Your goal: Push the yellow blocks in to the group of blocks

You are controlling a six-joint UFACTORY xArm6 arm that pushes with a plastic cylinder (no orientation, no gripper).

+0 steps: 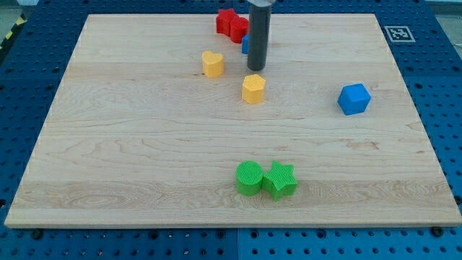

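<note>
A yellow heart-shaped block [212, 63] lies in the upper middle of the board. A yellow hexagonal block [253, 89] lies just below and to its right. My tip [256, 68] stands between them, just above the hexagonal block and to the right of the heart, touching neither. Two red blocks [232, 24] sit together at the view's top, with a small blue block [246, 44] partly hidden behind the rod. A green cylinder [250, 178] and a green star [280, 180] touch each other near the view's bottom.
A blue cube [354, 99] sits alone at the view's right. The wooden board [108, 159] rests on a blue perforated table. A fiducial marker [397, 33] lies off the board's top right corner.
</note>
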